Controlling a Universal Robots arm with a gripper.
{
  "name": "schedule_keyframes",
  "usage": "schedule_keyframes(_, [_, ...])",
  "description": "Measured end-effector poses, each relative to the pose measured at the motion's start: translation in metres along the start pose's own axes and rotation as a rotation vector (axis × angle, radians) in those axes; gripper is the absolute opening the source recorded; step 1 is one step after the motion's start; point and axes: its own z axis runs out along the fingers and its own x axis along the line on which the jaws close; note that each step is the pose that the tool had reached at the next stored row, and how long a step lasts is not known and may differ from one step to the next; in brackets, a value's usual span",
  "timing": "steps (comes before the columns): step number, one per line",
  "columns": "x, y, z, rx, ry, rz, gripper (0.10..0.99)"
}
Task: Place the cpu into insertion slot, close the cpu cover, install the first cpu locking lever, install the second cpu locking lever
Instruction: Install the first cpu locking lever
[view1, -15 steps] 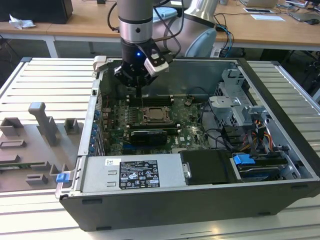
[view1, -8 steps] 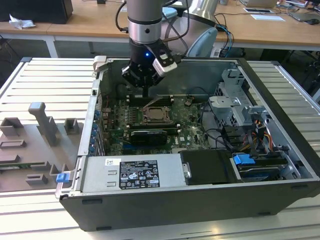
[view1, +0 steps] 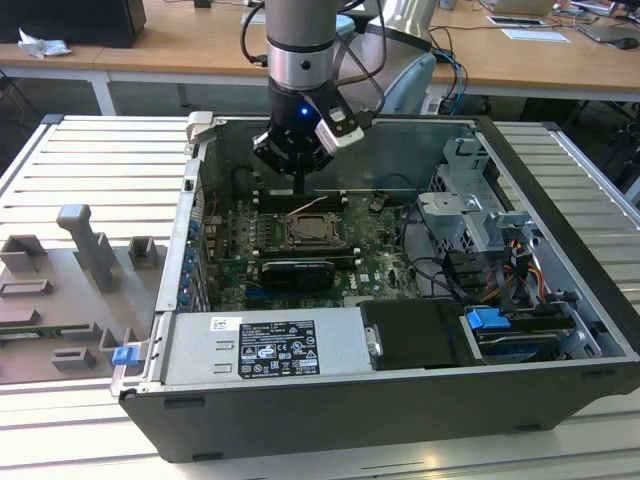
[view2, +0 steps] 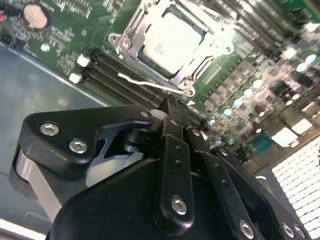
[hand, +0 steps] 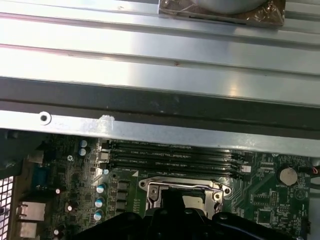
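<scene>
1. The claw (view1: 300, 186) hangs inside the open computer case (view1: 400, 420). Its fingers are pressed together with nothing between them, over the memory slots (view2: 107, 75).
2. The cpu (view2: 170, 39) sits in the insertion slot (view1: 313, 232), near the claw.
3. The cpu cover (view2: 131, 37) lies flat around it.
4. One thin locking lever (view2: 145, 82) stands raised beside the slot.

Open computer case (view1: 400, 420) on ribbed table (view1: 100, 160); power supply (view1: 270, 345) inside; grey fixtures (view1: 90, 245) at exterior view's left.

I can read nothing: the black-and-white label (view1: 276, 348) on the grey power supply (view1: 340, 350), at six o'clock from my jaws, carries print too small.
</scene>
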Motion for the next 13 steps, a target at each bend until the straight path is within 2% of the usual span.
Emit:
schedule_keyframes(1, [0.0001, -0.0004, 0.0006, -0.003, -0.0005, 0.001, 0.106])
schedule_keyframes(13, [0.0002, -0.0008, 0.0033, -0.003, -0.0003, 0.001, 0.106])
